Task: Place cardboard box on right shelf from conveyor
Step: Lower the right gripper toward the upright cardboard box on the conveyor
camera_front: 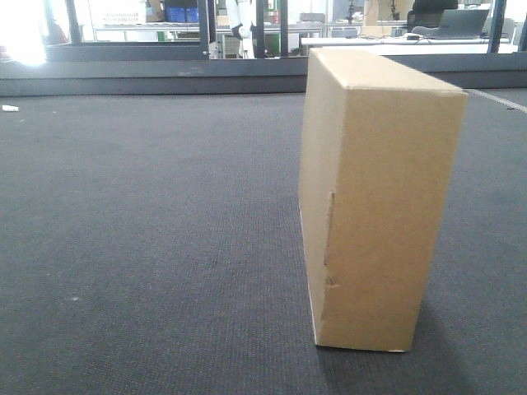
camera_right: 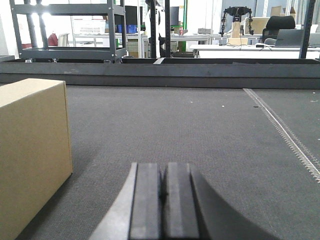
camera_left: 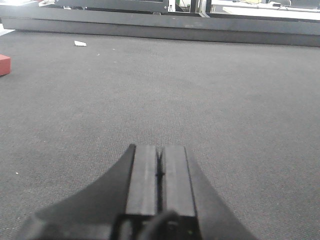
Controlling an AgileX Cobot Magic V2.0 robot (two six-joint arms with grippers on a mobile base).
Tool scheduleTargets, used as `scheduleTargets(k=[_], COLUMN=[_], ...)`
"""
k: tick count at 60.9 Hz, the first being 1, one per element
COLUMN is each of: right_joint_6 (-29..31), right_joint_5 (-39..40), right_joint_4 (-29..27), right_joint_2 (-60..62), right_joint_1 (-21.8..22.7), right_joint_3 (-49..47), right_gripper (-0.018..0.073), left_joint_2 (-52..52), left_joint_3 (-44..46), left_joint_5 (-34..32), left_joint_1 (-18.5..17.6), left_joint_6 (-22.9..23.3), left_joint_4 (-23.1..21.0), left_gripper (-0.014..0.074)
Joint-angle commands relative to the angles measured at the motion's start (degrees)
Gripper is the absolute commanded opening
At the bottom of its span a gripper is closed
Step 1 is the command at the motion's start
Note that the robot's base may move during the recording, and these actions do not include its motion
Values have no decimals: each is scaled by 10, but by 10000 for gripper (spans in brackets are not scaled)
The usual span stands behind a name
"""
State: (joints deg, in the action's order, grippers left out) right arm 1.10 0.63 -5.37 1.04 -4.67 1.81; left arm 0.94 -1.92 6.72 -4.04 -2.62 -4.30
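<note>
The tan cardboard box (camera_front: 379, 197) stands upright on the dark grey conveyor (camera_front: 148, 214), its seam flap on the narrow side that faces the front view. In the right wrist view the cardboard box (camera_right: 32, 150) is at the left edge, apart from my right gripper (camera_right: 163, 166), which is shut with nothing in it. My left gripper (camera_left: 160, 148) hovers low over the bare conveyor (camera_left: 200, 95), shut and empty; no box shows in that view. The right shelf is out of view.
A dark rail (camera_front: 165, 72) runs along the belt's far edge. A red block (camera_left: 4, 65) and a white scrap (camera_left: 80, 43) lie at the left. A belt seam (camera_right: 285, 132) runs at the right. A grey metal rack (camera_right: 70, 30) and desks (camera_right: 250, 47) stand beyond.
</note>
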Motion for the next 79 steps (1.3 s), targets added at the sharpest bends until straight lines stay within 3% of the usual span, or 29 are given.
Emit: scheduleTargets(k=[1,44,51,63,79], right_joint_6=[1,0,0,1,17], right_joint_5=[46,37,-28,-206,-312], right_joint_4=[4,-3,-3,-9,-19], right_joint_2=[6,6,4,-54,-216], right_joint_1=[3,3,3,3,3], right_joint_3=[-4,-29,-89,-219,-305], right_gripper=[59,62,62,62,62], left_joint_2=[3,3,3,3,3], left_joint_3=[-3,-3,-3,-3,-3], left_joint_5=[-48,-48,-48,-48,-48], left_joint_1=[-2,-2,-2,-2,-2], left_joint_6=[0,0,0,0,0], left_joint_4=[-5,-5,-5,-5,-5], left_gripper=[-116,-116,-116,-116,-116])
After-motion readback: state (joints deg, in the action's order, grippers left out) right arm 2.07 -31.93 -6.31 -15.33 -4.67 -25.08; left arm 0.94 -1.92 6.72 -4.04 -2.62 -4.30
